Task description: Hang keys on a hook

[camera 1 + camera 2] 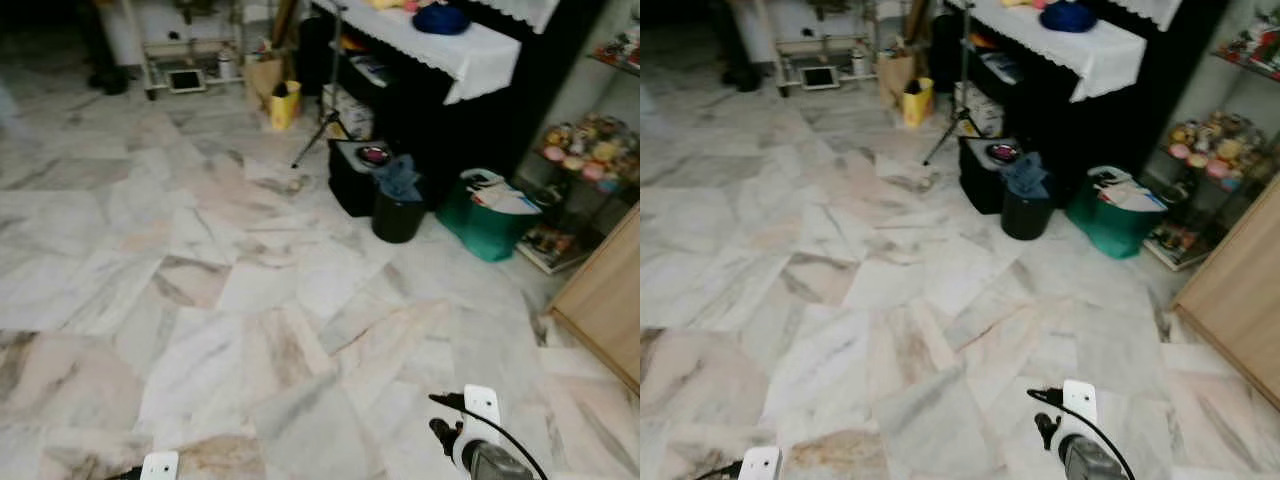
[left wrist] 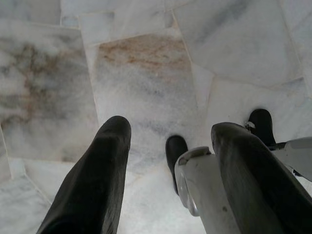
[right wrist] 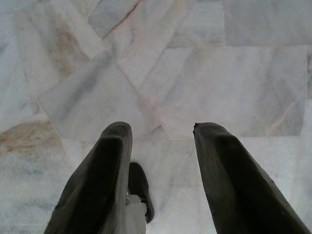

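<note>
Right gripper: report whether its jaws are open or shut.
Open. In the right wrist view the right gripper shows two black fingers spread apart, bare marble floor between them, nothing held.

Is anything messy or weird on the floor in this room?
A bit messy. A blue cloth spills over the rim of the black bin, papers poke out of the green container, and a stand's leg sprawls across the marble floor. Nothing looks spilled or broken.
</note>
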